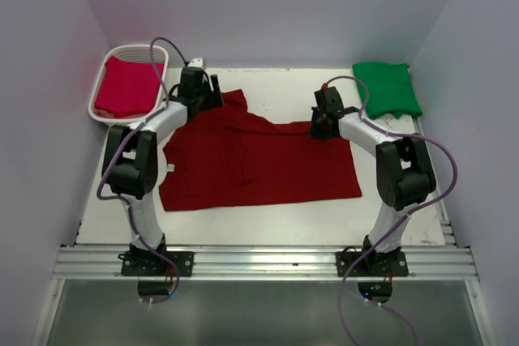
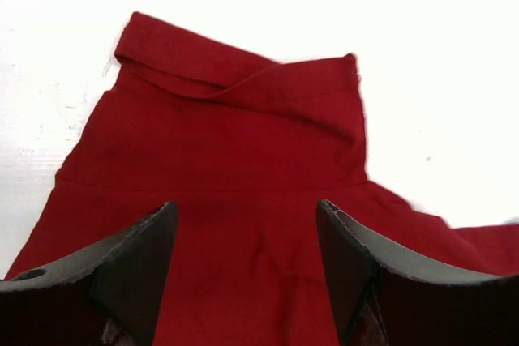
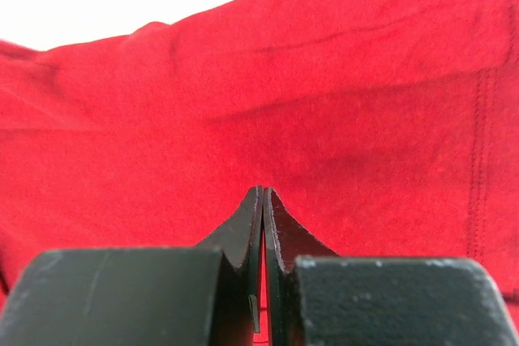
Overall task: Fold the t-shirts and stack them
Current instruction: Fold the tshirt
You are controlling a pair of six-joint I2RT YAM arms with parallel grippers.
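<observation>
Left tool (image 1: 211, 91) hangs over the far left sleeve of the maroon t-shirt (image 1: 259, 160). Its jaws are spread wide with nothing between them, and the sleeve hem (image 2: 203, 79) lies folded over just ahead. Right tool (image 1: 322, 126) sits at the shirt's far right corner, fingers (image 3: 280, 228) pressed together and tips down on the red cloth. Can't tell if any cloth is nipped.

The maroon t-shirt is biggest, spread mostly flat across the middle of the worktop (image 1: 280, 91), its body running left to right. Both arms reach out over it and cover part of its two far corners.

A white lattice basket (image 1: 138, 53) stands at the far left corner, just beside the left tool, with the crimson t-shirt (image 1: 128, 87) folded inside. The green t-shirt (image 1: 388, 87) lies folded at the far right corner, near the right tool and apart from the maroon one. Purple cables (image 1: 450, 168) loop off both arms.

The worktop is white, with a metal rail (image 1: 268, 261) at the near edge holding the arm bases. Plain pale walls (image 1: 268, 6) close in three sides.
</observation>
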